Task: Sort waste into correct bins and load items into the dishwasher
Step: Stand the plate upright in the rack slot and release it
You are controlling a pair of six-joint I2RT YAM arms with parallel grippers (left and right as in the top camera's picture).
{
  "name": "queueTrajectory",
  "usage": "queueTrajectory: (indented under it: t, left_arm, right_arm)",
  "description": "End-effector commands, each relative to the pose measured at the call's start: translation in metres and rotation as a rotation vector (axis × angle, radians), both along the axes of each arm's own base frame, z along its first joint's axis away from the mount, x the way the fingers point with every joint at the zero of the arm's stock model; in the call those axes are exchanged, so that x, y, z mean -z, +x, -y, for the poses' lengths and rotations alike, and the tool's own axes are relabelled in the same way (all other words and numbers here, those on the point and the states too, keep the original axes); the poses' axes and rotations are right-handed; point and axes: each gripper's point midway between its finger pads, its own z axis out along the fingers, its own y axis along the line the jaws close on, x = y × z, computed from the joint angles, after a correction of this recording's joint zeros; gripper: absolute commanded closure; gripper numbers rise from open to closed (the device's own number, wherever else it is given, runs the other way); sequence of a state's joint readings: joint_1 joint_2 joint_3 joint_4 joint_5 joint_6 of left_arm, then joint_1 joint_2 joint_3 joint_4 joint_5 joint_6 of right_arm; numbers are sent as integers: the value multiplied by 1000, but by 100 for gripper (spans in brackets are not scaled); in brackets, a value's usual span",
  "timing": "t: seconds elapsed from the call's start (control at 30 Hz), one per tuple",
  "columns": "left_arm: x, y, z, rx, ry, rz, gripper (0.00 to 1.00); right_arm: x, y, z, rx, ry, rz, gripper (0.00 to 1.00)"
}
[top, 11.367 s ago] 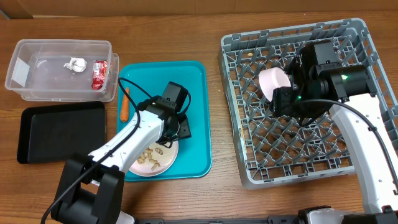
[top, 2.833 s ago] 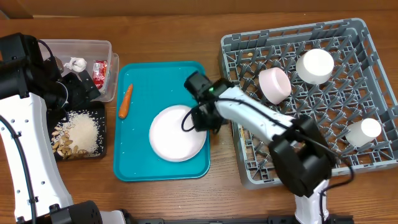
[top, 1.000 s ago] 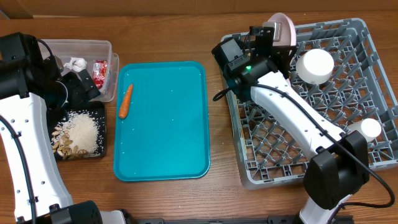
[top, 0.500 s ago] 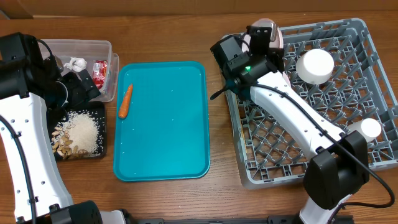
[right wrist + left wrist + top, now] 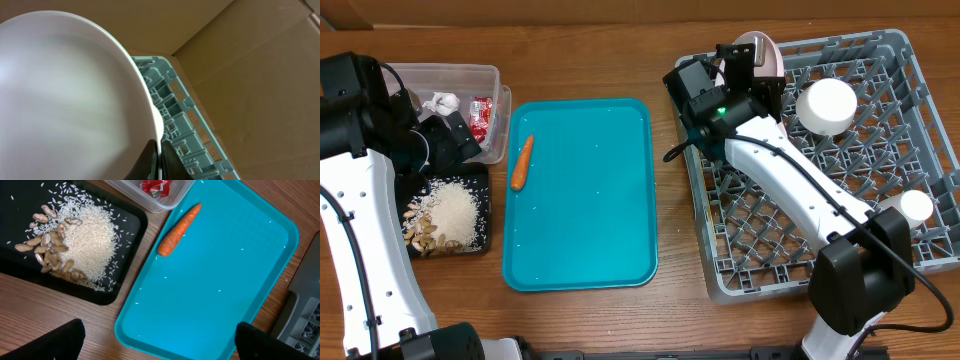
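The right gripper [image 5: 159, 151] is closed on the rim of the plate [image 5: 761, 48], its 2 fingers [image 5: 148, 159] pinching the edge. The plate stands on edge at the far left corner of the rack [image 5: 880, 170]; whether it touches the pegs cannot be told. In the rack sit 1 upturned bowl [image 5: 826, 105] and, near the right edge, 1 cup [image 5: 903, 210].

The left gripper [image 5: 160, 347] is spread wide and holds nothing, hanging above the black tray. The carrot [image 5: 178, 229] lies alone on the teal tray, near its far left corner. Just beside it, the black tray [image 5: 117, 245] holds rice [image 5: 87, 235] and peanuts [image 5: 47, 255]. The tub [image 5: 460, 75] holds the tissue [image 5: 444, 101] and the wrapper [image 5: 480, 115].
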State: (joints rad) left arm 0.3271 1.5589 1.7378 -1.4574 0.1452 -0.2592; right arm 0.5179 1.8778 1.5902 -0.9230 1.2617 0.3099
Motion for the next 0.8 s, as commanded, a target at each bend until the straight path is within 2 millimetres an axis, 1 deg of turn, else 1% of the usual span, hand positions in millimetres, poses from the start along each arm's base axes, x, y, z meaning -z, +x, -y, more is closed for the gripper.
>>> queueTrajectory:
  t: [0.0, 0.07, 0.2, 0.33, 0.47, 0.57, 0.67, 0.7, 0.73, 0.77]
  left_arm:
    - [3, 1, 0, 13, 0, -5, 2]
    - [3, 1, 0, 13, 0, -5, 2]
    - [3, 1, 0, 13, 0, -6, 2]
    - [3, 1, 0, 13, 0, -6, 2]
    - [3, 1, 0, 13, 1, -6, 2]
    - [3, 1, 0, 13, 1, -6, 2]
    - [3, 1, 0, 13, 0, -6, 2]
    - [3, 1, 0, 13, 0, -5, 2]
    - [3, 1, 0, 13, 0, -6, 2]
    - [3, 1, 0, 13, 0, -6, 2]
  right_arm:
    - [-7, -1, 8, 38, -85, 30, 96]
    - [-11, 1, 8, 38, -107, 29, 96]
    - [-7, 3, 4, 17, -90, 12, 96]
    - [13, 3, -6, -39, -22, -65, 96]
    - [27, 1, -6, -38, -11, -94, 96]
    - [39, 0, -11, -52, -7, -136, 96]
    - [40, -1, -33, -103, 11, -126, 96]
    - [40, -3, -48, -138, 20, -117, 96]
    - [42, -4, -58, -161, 30, -118, 96]
    - [45, -7, -71, -197, 47, -130, 95]
